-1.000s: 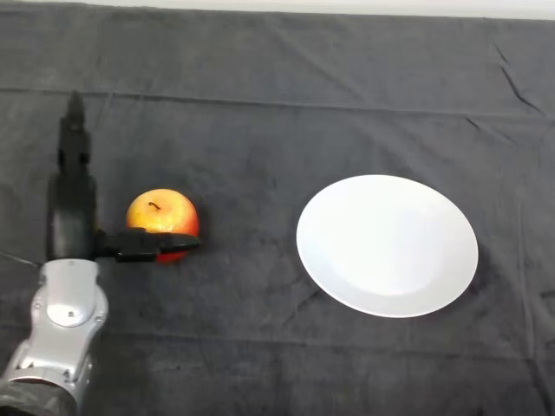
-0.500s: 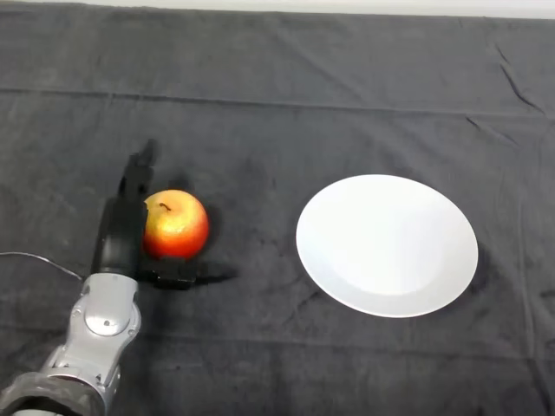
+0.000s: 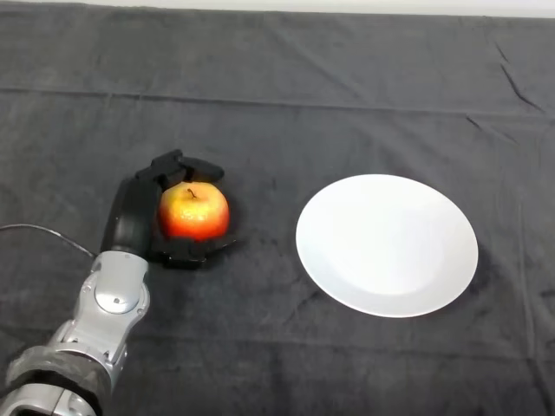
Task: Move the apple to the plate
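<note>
Dark cloth (image 3: 286, 78) creased; fingers (image 3: 186, 164) around apple (image 3: 193, 211); plate (image 3: 387, 245) apart.

My robot hand (image 3: 134, 217) covers the left side of the apple (image 3: 194, 211), and my thumb hides its lower edge, so I cannot tell whether the fruit rests on the bench (image 3: 286, 78) or hangs just clear of it. My palm faces the apple and does not show. My arm (image 3: 87, 338) is cut off at the lower left corner. The bench runs out of the picture on the left, right and near sides.
</note>
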`<state>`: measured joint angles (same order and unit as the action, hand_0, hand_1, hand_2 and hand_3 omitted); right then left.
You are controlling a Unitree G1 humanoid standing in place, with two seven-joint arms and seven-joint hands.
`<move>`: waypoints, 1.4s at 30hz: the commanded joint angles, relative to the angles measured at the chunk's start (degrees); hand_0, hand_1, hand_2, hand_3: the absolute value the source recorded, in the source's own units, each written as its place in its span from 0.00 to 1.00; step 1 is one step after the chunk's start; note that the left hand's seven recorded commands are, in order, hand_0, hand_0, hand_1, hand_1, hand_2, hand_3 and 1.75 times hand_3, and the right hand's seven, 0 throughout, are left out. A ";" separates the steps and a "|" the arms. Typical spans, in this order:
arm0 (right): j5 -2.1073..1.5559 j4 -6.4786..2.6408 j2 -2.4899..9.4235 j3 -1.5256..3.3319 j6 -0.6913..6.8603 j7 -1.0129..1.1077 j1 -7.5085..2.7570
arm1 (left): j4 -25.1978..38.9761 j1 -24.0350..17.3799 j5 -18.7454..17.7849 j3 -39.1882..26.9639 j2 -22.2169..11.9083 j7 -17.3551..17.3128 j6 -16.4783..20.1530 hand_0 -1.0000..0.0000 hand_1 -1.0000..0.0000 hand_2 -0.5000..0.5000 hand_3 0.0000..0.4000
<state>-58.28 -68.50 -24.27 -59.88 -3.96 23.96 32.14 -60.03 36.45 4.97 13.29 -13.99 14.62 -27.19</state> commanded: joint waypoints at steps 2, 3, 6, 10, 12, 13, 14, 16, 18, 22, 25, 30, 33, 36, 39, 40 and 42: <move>-0.63 1.28 0.02 -0.79 -0.12 -0.13 -0.55 | 1.02 4.87 1.36 1.80 0.15 1.92 0.92 0.00 0.00 0.50 1.00; -0.63 1.27 0.02 -0.79 -0.12 -0.13 -0.54 | 1.68 5.08 1.60 2.17 0.53 2.41 1.06 0.00 0.00 0.50 1.00; -0.63 1.26 0.02 -0.79 -0.12 -0.12 -0.54 | 3.47 5.67 2.13 3.38 1.59 3.57 1.30 0.00 0.00 0.50 1.00; -0.63 1.26 0.01 -0.79 -0.13 -0.11 -0.54 | 4.86 6.63 2.36 5.08 2.67 4.40 0.91 0.00 0.00 0.50 1.00; -0.63 1.25 0.01 -0.79 -0.13 -0.11 -0.54 | 5.02 7.32 2.28 5.97 3.15 4.58 0.48 0.00 0.00 0.50 1.00; -0.63 1.25 0.01 -0.79 -0.13 -0.11 -0.54 | 4.98 7.73 2.22 6.37 3.42 4.66 0.36 0.00 0.00 0.50 1.00; -0.63 1.24 0.01 -0.79 -0.13 -0.10 -0.54 | 4.81 8.28 2.14 6.94 3.81 4.79 0.17 0.00 0.00 0.50 1.00; -0.64 1.23 0.00 -0.79 -0.13 -0.10 -0.54 | 4.41 9.08 1.97 7.87 4.44 5.01 -0.15 0.00 0.00 0.50 1.00; -0.64 1.22 0.00 -0.79 -0.13 -0.09 -0.53 | 3.78 9.99 1.72 9.15 5.29 5.35 -0.49 0.00 0.00 0.50 1.00; -0.64 1.18 -0.02 -0.80 -0.14 -0.07 -0.52 | 2.36 11.48 0.88 12.05 6.87 5.94 -1.12 0.00 0.00 0.50 1.00; -0.64 1.14 -0.04 -0.80 -0.15 -0.05 -0.51 | 1.29 12.32 -0.22 14.77 7.88 6.19 -1.65 0.00 0.00 0.50 1.00; -0.65 1.05 -0.07 -0.82 -0.16 0.00 -0.49 | -0.01 13.41 -2.95 19.81 8.92 5.83 -2.17 0.00 0.00 0.50 1.00; -0.66 1.00 -0.09 -0.83 -0.17 0.02 -0.47 | -0.08 13.90 -4.85 23.39 9.58 5.80 -1.75 0.00 0.00 0.50 1.00; -0.67 0.95 -0.11 -0.85 -0.18 0.05 -0.46 | 0.32 14.22 -6.84 26.84 9.87 5.61 -1.24 0.00 0.00 0.50 1.00; -0.68 0.90 -0.13 -0.86 -0.19 0.08 -0.44 | 1.05 14.45 -8.86 30.32 9.96 5.38 -0.65 0.00 0.00 0.50 1.00; -0.68 0.88 -0.14 -0.86 -0.20 0.09 -0.44 | 1.32 14.51 -9.53 31.46 9.93 5.27 -0.48 0.00 0.00 0.50 1.00; -0.68 0.84 -0.15 -0.87 -0.20 0.11 -0.43 | 1.81 14.60 -10.71 33.43 9.83 5.06 -0.22 0.00 0.00 0.50 1.00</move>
<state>-58.28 -68.50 -24.27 -59.91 -3.96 23.96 32.14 -57.96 46.98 -5.09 46.59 -3.83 20.03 -27.71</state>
